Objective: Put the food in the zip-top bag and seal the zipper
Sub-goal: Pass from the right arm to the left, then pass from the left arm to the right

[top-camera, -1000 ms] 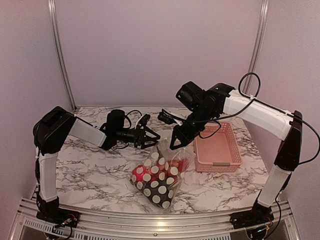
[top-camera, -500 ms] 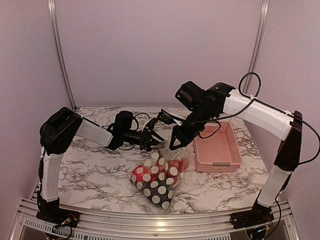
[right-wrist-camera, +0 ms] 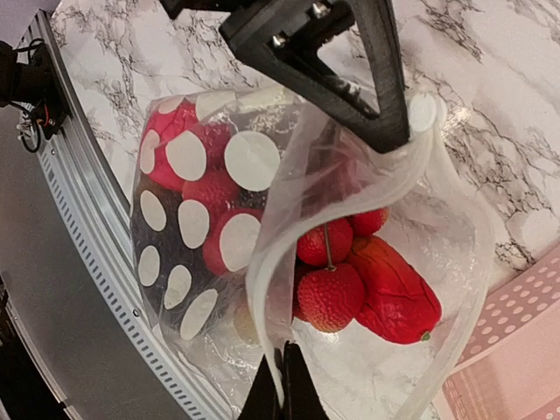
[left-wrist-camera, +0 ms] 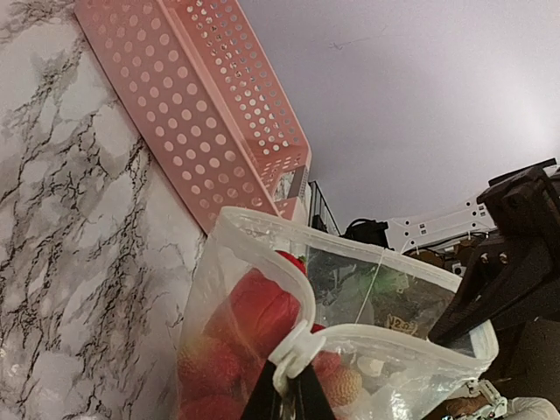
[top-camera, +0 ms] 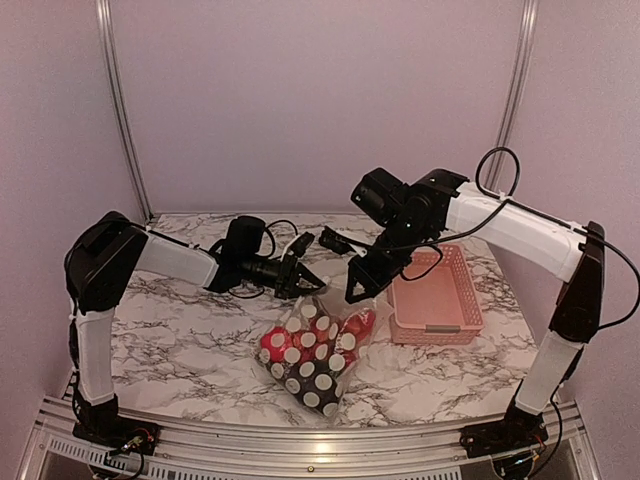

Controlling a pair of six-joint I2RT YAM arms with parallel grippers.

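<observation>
"Left wrist view first," says Mia. "What do those jaws do?"

"They are pressed together. The left gripper [left-wrist-camera: 287,398] pinches the zipper [left-wrist-camera: 297,346]. That is the whitish strip at the mouth of the zip-top bag [left-wrist-camera: 236,289]."

"And the other one?"

"The right gripper [right-wrist-camera: 282,385] has its jaws together too. It pinches the same strip at another spot, so the two hold the mouth from two sides."

"Where is the bag?"

"It sits on the marble table [top-camera: 180,330], between the two arms, just beside the pink basket [top-camera: 437,295]. Its top is held up and its bottom rests on the table."

"Is the food [right-wrist-camera: 398,306] in?"

"I think yes. Red strawberries [right-wrist-camera: 328,293] and other bits show through the clear side with the white dots. I see no food in the basket or on the table."

"So what is left?"

"The mouth gapes wide, and the two sides of the strip are apart. I think the filling is done and the sealing is not. The strip has to be pulled flat and pressed shut all along."
</observation>
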